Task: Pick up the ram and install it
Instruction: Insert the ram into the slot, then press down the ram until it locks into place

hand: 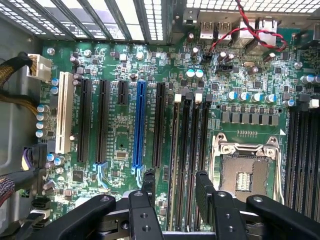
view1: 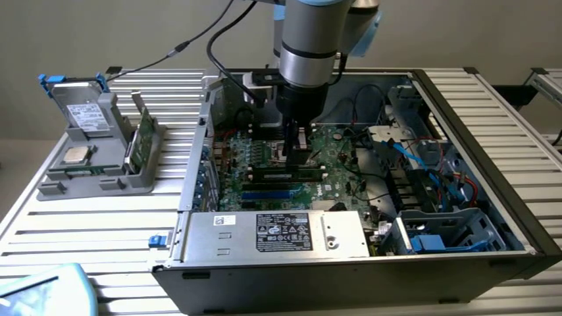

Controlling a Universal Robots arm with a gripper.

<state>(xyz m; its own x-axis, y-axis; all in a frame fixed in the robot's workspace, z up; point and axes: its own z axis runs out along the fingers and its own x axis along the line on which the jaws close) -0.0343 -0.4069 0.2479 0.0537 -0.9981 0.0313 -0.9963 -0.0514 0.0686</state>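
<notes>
Spread and empty, the tool (hand: 175,177) hangs over the motherboard's (hand: 120,135) memory slots. Well apart, the ram (view1: 141,139) stands on edge in a grey holder (view1: 97,185) on the counter (view1: 88,230). It looks light, stiff and fragile, probably best gripped mid-length, clear of its contacts.

The arm (view1: 312,39) comes down vertically from the far side, wrist upright, gripper (view1: 297,157) pointing straight down, its two black fingers (hand: 148,182) spread wide apart.
</notes>
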